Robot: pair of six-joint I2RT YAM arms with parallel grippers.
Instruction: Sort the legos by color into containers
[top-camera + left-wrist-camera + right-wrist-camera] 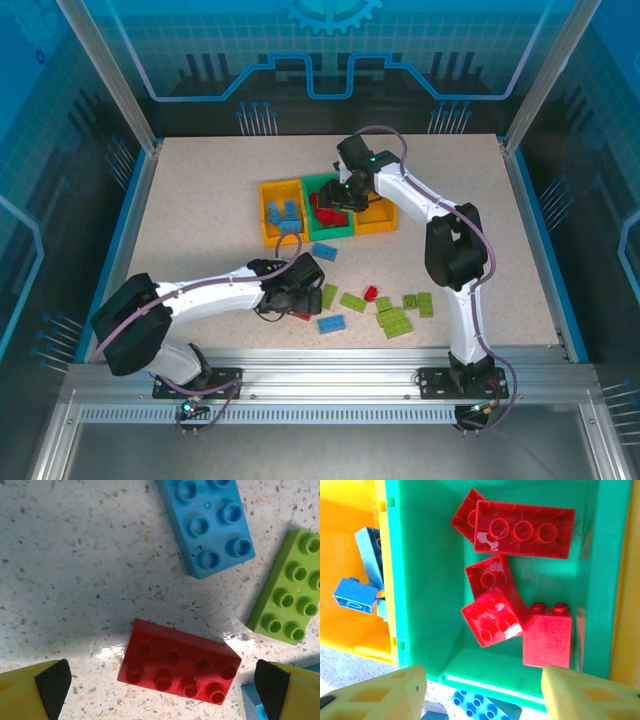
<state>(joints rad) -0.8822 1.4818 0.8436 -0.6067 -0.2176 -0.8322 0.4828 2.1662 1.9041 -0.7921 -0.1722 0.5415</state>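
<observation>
Speckled table (pixel 200 200). The left arm (pixel 200 295) lies low across the near side; the right arm (pixel 450 250) reaches to the far middle.

Three bins sit in a row at the far middle, touching: left orange bin (pixel 265 215), green bin (pixel 330 237), right orange bin (pixel 380 228).

Left gripper (pixel 303 288) is down at the table and its fingers are wide apart. In the left wrist view its pads (pixel 52 685) flank a red lego (pixel 177 662) lying flat with studs up; there is a gap on both sides and no grip. Right gripper (pixel 336 205) hangs over the green bin with fingers (pixel 385 695) apart and nothing between them.

Red legos (pixel 522 522) are piled in the green bin, about five, some upside down. Blue legos (pixel 283 215) are in the left orange bin.

Loose on the table:
- Blue lego (pixel 325 252) just near the green bin.
- Another blue lego (pixel 331 323) near the left gripper.
- Green legos (pixel 352 301) to the right of that gripper.
- A green cluster (pixel 395 320) further right.
- Small red one (pixel 371 293) between the greens.

In the left wrist view, a blue brick (pixel 210 522) and a green brick (pixel 292 587) lie beyond the red lego, apart from it.
</observation>
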